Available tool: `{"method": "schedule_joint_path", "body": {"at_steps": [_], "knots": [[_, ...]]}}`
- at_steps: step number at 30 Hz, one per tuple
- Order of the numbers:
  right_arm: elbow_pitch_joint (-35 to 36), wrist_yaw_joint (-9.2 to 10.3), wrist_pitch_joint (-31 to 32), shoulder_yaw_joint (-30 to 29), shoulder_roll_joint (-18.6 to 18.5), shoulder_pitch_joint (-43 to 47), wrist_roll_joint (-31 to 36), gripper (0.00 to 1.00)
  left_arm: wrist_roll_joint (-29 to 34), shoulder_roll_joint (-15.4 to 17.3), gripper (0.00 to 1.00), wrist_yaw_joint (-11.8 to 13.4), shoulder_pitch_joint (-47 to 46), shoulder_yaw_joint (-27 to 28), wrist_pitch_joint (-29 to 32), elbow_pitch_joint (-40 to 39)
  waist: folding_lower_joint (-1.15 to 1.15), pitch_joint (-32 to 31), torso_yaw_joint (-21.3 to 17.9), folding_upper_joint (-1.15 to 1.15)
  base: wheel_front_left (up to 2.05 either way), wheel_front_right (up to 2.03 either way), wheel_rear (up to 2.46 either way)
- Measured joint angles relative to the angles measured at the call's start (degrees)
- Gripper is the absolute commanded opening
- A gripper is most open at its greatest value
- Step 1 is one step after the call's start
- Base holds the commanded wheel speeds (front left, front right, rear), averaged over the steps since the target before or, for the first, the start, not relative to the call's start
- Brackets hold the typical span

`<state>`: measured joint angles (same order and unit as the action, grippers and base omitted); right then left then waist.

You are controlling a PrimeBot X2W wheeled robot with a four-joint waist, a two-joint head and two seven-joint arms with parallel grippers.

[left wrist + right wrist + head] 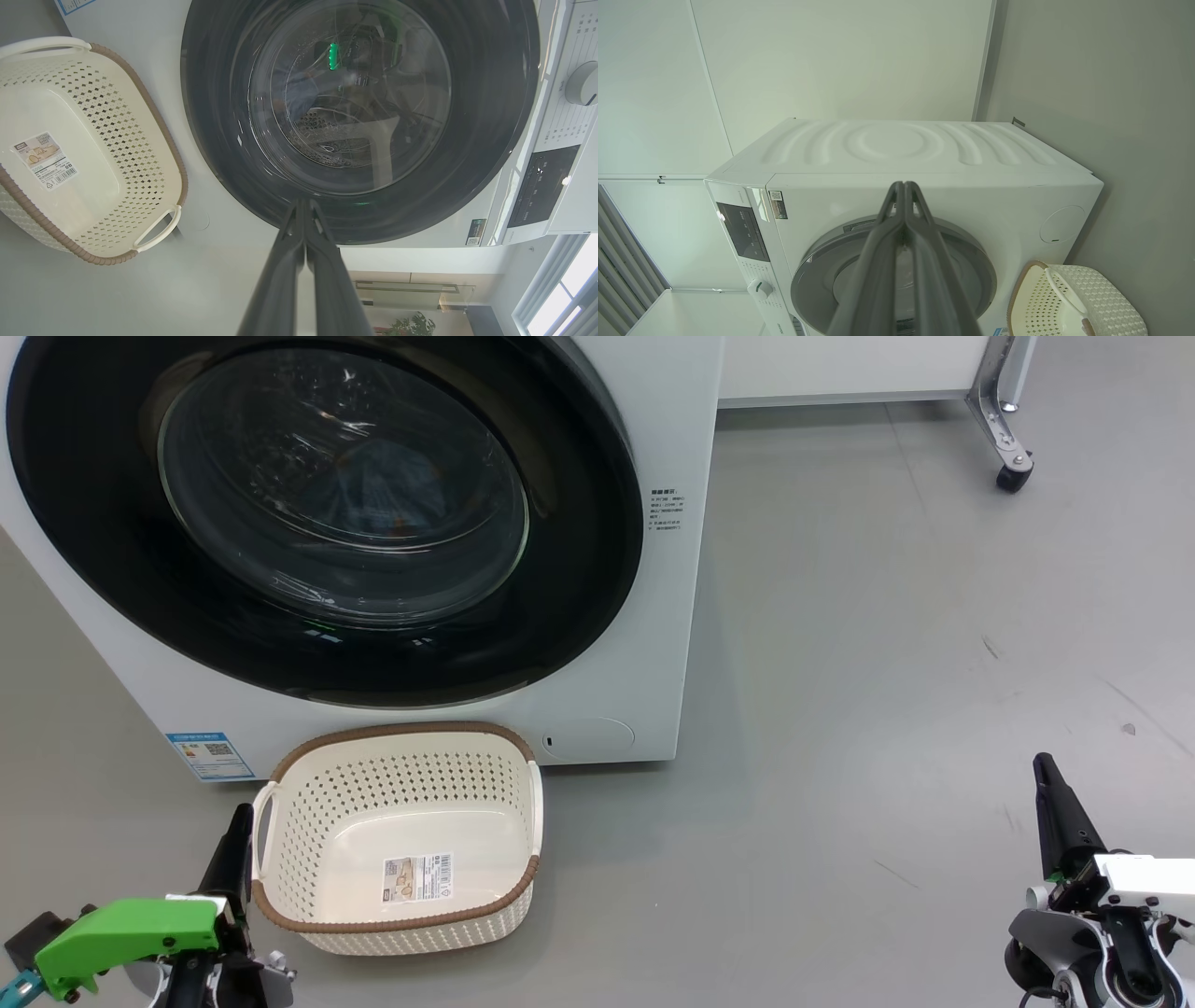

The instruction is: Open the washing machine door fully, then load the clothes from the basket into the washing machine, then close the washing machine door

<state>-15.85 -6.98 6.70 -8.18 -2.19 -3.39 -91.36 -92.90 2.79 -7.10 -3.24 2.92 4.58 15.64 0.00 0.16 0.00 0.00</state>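
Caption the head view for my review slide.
Washing machine door shut, basket empty on floor, left tool and right tool closed.

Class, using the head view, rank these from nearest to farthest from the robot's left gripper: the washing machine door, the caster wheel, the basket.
Measured from the left gripper, low at the left:
1. basket: on the floor, right beside the fingers, just to their right.
2. washing machine door: above and behind the basket, on the machine's front.
3. caster wheel: far across the floor, at the upper right.
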Motion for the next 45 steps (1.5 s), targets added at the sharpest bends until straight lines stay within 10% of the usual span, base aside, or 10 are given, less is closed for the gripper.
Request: {"method": "schedule_joint_path", "body": {"at_steps": [45], "knots": [[0.02, 0.0, 0.0, 0.08, 0.05, 0.0, -0.32, 0.0, 0.0, 0.0, 0.0, 0.0, -0.02, 0.15, 0.42, 0.0, 0.0, 0.0, 0.01, 0.0, 0.0, 0.0, 0.0]]}}
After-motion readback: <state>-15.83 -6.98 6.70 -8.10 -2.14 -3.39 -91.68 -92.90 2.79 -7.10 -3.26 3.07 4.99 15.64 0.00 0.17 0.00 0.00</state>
